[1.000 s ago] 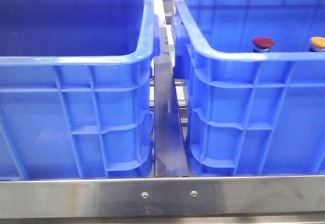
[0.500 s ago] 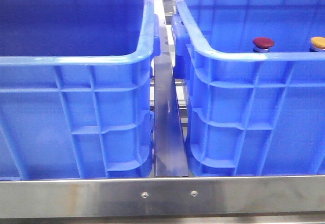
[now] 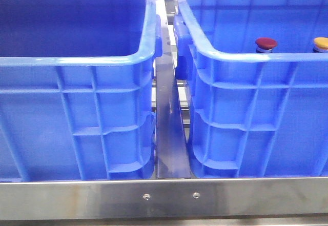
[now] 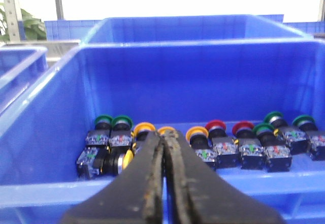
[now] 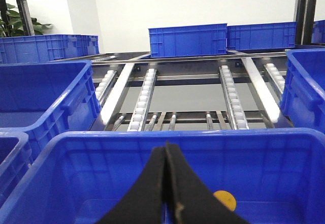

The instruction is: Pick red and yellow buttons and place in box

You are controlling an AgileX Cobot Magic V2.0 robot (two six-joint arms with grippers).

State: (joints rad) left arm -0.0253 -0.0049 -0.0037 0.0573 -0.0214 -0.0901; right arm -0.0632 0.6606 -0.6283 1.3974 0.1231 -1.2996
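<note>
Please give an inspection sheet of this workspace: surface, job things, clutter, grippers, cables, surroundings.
Surface: steel frame rail in front of two crates.
Job's things: red button and yellow button inside right blue crate; left blue crate shows no contents.
Clutter: many green, yellow and red push buttons in another crate.
Grippers: left gripper shut; right gripper shut; both hold nothing.
Cables: nothing seen.
Surroundings: roller racks, more blue crates.

You see a steel rail [image 3: 169, 128] running between the two crates, with a steel crossbar [image 3: 164, 198] along the near edge. Roller tracks [image 5: 144, 94] span the rack behind, stacked blue crates [image 5: 188, 40] beyond; green-capped switches [image 4: 104, 121] lie among others.
</note>
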